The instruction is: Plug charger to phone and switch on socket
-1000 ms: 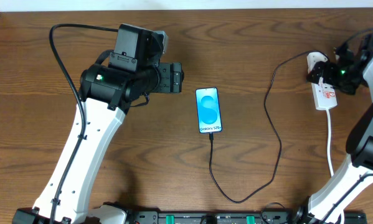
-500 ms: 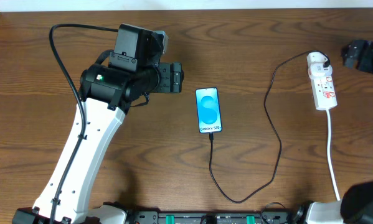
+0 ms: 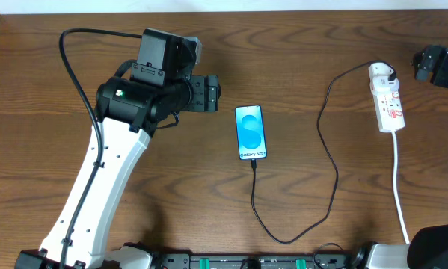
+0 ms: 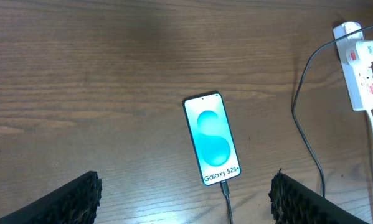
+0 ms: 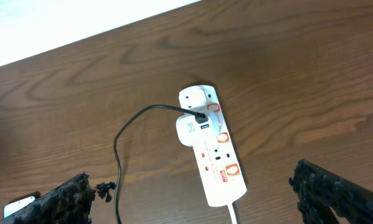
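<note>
The small rectangular smartphone with the blue-turquoise screen [image 3: 251,132] lies flat, screen up, near the middle of the brown wooden table [image 3: 171,194]. The long thin black charger cable [image 3: 333,161] meets the smartphone's bottom edge and loops toward the table's front. It then climbs to a white adapter [image 5: 192,131] seated in the white elongated power strip [image 3: 388,101], which lies well to the smartphone's right near the far edge. Whether its red-marked switches are on cannot be told. The left gripper [image 4: 186,198] hovers left of the smartphone, jaws spread wide and empty. The right gripper [image 5: 195,196] hangs near the power strip, jaws likewise spread wide, touching nothing.
</note>
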Available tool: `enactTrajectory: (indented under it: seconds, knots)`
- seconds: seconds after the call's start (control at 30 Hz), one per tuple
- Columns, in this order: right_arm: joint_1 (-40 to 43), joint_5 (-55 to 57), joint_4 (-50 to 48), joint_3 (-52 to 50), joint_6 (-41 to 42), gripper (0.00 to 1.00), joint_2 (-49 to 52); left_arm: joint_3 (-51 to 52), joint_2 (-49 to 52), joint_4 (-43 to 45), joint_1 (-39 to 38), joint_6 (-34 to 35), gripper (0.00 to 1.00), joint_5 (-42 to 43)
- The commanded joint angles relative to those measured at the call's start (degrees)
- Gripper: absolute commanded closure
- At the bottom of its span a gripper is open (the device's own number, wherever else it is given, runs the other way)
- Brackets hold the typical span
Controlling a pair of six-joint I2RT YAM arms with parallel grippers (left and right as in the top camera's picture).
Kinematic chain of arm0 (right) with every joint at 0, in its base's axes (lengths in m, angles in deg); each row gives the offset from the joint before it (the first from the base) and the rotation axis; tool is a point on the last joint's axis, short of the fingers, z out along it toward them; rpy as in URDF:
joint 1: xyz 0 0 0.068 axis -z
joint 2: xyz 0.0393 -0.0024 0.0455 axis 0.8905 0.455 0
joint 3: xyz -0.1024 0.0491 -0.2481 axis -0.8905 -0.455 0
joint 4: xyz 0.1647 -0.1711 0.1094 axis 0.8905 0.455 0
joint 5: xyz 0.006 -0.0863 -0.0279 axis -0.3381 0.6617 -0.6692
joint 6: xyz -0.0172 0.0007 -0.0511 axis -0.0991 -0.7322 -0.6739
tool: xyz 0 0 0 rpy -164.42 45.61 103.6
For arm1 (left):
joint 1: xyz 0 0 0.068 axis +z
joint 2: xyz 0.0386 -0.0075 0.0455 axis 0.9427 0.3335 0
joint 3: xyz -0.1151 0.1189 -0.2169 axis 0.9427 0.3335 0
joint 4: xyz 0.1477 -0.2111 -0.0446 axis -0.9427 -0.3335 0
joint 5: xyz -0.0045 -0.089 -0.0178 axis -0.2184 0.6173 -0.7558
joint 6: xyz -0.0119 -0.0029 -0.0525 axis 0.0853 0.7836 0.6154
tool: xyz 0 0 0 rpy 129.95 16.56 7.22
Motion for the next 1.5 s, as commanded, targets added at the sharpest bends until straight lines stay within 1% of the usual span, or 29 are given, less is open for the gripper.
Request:
enactTrajectory:
  seconds: [0.0, 0.57, 0.67, 0.8, 0.97, 1.07, 1.27, 1.37, 1.47]
  knots:
    - [0.11, -0.15, 0.09, 0.07, 0.68, 0.01, -0.26, -0.09, -0.5, -0.13, 0.02, -0.96, 0.13, -0.76]
    - [0.11, -0.15, 0.09, 0.07, 0.68, 0.01, -0.26, -0.07, -0.76, -0.33, -0.24, -0.94, 0.13, -0.76]
    - [0.11, -0.15, 0.09, 0.07, 0.68, 0.01, -0.26, 0.48, -1.53, -1.27, -1.16, -1.77, 0.13, -4.15]
    - [0.11, -0.15, 0.11, 0.07, 0.68, 0.01, -0.26, 3.78, -3.06, -1.18, -2.69, -1.84, 0.13, -7.08]
    - [0.11, -0.15, 0.09, 0.07, 0.68, 0.01, -0.26, 11.1, -5.95, -0.46, -4.33, -1.86, 0.13, -10.97]
    - [0.11, -0.15, 0.09, 0.07, 0.68, 0.01, -0.26, 17.75, -9.2, 2.75, -4.55, -1.88, 0.13, -12.72]
    - [0.11, -0.15, 0.09, 0.07, 0.68, 0.01, -0.26, 34.38, -21.11, 15.76, -4.55, -1.9, 0.13, -12.81]
    - [0.11, -0.15, 0.11, 0.07, 0.68, 0.01, -0.26, 42.97, -29.2, 23.28, -4.55, -2.69, 0.13, -13.46]
    - [0.11, -0.15, 0.11, 0.07, 0.68, 0.01, -0.26, 51.36, -38.25, 30.67, -4.15, -4.92, 0.13, -13.6]
